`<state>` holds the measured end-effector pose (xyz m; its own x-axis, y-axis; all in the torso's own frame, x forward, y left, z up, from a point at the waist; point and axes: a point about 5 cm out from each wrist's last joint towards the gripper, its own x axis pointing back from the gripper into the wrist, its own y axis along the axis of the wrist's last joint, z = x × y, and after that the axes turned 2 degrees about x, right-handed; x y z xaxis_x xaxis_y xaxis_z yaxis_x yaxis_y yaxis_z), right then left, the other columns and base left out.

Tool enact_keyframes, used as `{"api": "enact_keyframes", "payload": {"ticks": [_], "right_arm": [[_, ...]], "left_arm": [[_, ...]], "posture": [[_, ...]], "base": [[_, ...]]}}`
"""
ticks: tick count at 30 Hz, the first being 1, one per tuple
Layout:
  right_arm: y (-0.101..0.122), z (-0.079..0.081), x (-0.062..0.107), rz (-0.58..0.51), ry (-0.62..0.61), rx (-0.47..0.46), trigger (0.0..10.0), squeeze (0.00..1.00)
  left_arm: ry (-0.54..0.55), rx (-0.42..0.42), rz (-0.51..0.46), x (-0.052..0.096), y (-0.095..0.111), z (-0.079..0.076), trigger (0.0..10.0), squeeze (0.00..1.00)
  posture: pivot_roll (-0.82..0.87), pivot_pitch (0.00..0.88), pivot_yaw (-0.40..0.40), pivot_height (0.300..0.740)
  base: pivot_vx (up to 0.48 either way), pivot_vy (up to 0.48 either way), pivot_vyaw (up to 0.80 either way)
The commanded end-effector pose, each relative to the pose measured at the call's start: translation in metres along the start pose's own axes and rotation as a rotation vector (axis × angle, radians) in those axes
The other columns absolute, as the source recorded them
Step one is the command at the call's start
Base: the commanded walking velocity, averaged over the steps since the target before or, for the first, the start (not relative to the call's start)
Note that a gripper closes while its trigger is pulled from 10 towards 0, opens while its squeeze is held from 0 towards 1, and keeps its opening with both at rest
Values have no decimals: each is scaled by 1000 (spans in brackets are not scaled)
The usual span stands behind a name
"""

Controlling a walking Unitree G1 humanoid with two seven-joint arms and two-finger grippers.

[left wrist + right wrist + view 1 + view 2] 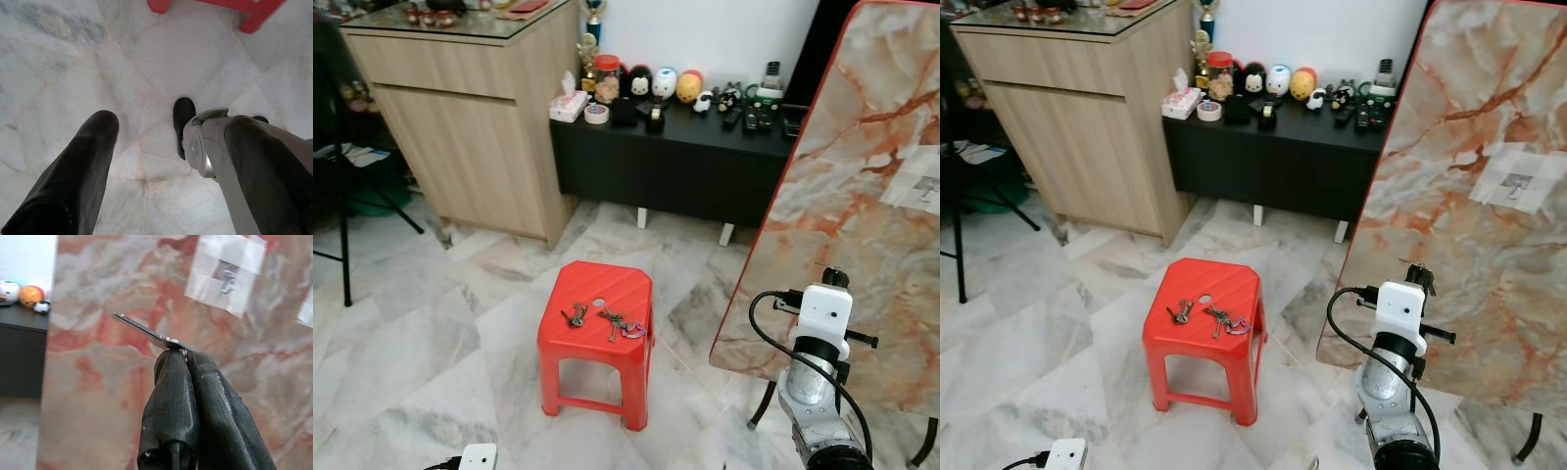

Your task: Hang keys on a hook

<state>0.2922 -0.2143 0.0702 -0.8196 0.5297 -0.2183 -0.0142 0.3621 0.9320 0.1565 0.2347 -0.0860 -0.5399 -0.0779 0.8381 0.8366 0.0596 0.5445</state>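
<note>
Right wrist view shows the right gripper (177, 352) with its fingers pressed together on a flat key (146, 331), raised toward the hook (226, 280) taped to the marble slab (862, 225). More keys (612, 321) lie on the red stool (592, 343). The left gripper (161, 142) hangs idle, fingers wide.

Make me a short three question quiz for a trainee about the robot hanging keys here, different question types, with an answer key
1. True or false: the right gripper is shut on a key.
2. Multiple choice: the hook is fixed to A) the wooden cabinet, B) the upright marble slab, C) the black bench.
3. Fill in: the other keys lie on the red ____.

Key:
1. True; the two fingers pinch the flat key.
2. B; it sits on a pale taped patch.
3. stool.
</note>
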Motion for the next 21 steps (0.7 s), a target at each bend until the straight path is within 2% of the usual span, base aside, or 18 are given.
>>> {"api": "enact_keyframes", "payload": {"ticks": [1,2,3,4,5,6,7,8,9,10,11,14,15,19,21], "right_arm": [[1,-3,-1,4,-26,-21,10000,0],[2,-4,0,2,-28,-8,10000,0],[-1,-3,1,37,-23,-37,10000,0],[-7,-2,2,110,-26,-106,10000,0],[-20,0,6,284,-55,-283,10000,0],[-20,0,6,284,-55,-283,10000,0],[-35,8,13,459,-17,-435,10000,0],[-39,11,16,499,1,-463,10000,0],[-46,16,22,530,81,-370,10000,0],[-46,16,22,530,81,-370,10000,0],[-53,22,29,588,142,-303,10000,0],[-62,21,40,684,116,-357,10000,0],[-64,22,43,708,103,-405,10000,0],[-63,24,42,711,136,-432,10000,0],[-55,20,33,616,134,-372,10000,0]], "left_arm": [[2,5,14,1,-6,2,10000,0],[3,4,16,2,-7,3,10000,0],[3,4,18,2,-7,3,10000,0],[2,4,19,2,-7,3,10000,0],[0,3,21,2,-8,3,10000,0],[0,3,21,2,-8,3,10000,0],[0,4,21,2,-7,4,10000,0],[0,5,20,2,-8,4,10000,0],[0,3,22,2,-8,5,10000,0],[0,3,22,2,-8,5,10000,0],[0,1,22,2,-8,5,10000,0],[0,3,22,2,-8,5,10000,0],[0,4,23,2,-8,6,10000,0],[-5,-2,28,3,-8,6,10000,0],[-6,-14,30,3,-9,6,10000,0]], "posture": [[-9,0,-51,740],[-11,0,-50,740],[-11,0,-50,740],[-11,0,-50,740],[-7,0,-50,740],[-7,0,-50,740],[-9,0,-49,740],[-9,0,-49,740],[-9,0,-49,740],[-9,0,-49,740],[-6,0,-48,740],[-2,0,-50,740],[-3,0,-50,740],[-4,0,-47,740],[-4,0,-48,740]], "base": [[0,0,0],[0,0,0],[0,0,0],[0,0,0],[0,0,0],[0,0,0],[0,0,0],[0,0,0],[0,0,0],[0,0,0],[0,0,0],[0,0,0],[0,0,0],[0,0,0],[0,0,0]]}}
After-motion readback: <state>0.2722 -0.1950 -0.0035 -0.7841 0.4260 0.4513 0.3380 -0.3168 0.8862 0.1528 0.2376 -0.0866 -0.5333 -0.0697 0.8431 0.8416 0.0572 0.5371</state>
